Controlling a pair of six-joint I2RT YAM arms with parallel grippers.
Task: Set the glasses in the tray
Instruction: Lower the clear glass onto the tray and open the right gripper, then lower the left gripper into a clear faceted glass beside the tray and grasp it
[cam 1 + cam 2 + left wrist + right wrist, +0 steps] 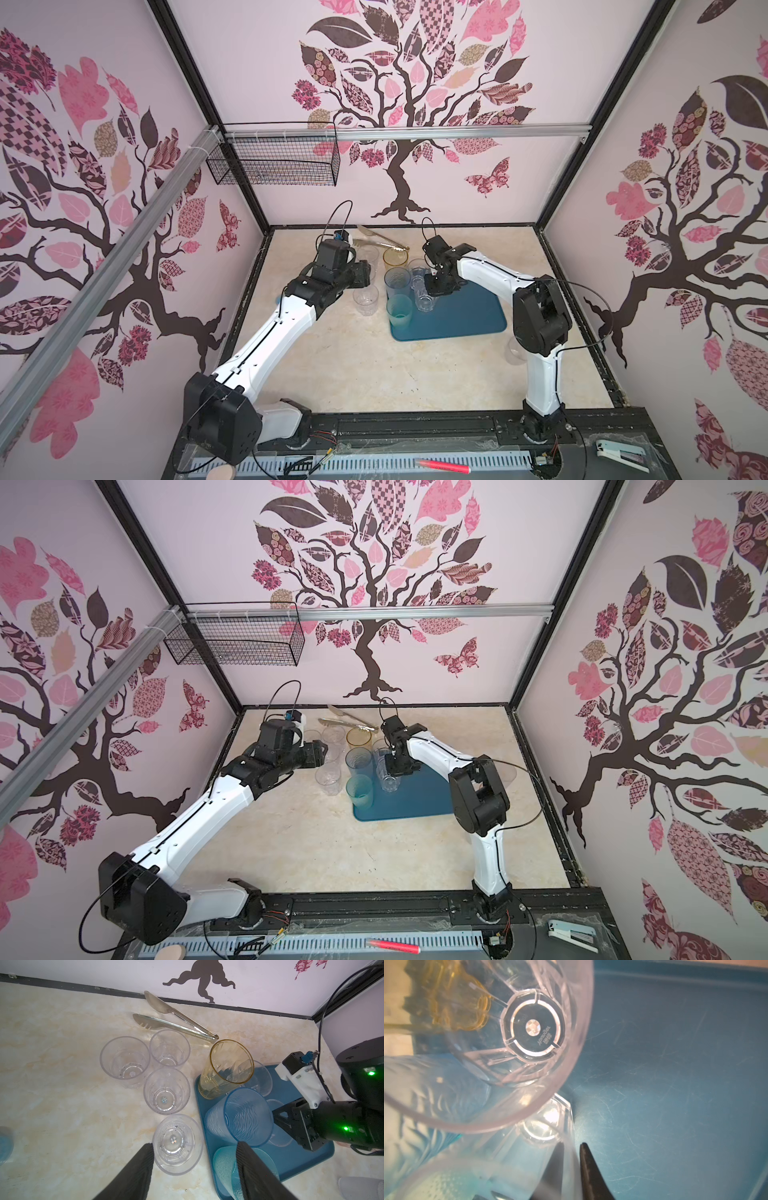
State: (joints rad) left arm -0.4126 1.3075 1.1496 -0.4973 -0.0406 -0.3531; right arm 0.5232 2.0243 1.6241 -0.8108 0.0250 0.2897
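On the left, the left gripper (194, 1144) is hovering with its jaws spread wide and empty over the nearest of four clear glasses (166, 1091), which are standing on the table (62, 1105). Metal tongs (176, 1020) are lying behind them. Further right, the tray (465, 316) is carrying an amber glass (226, 1068), a blue glass (243, 1115) and a teal glass (400, 312). The right gripper (572, 1145) is straddling the wall of a clear faceted glass (424, 301) standing on the tray. Whether its jaws are pinching that wall cannot be told.

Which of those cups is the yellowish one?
The amber glass, standing at the tray corner nearest the metal tongs. Next to it stand a blue glass and a teal glass; no other looks yellow.
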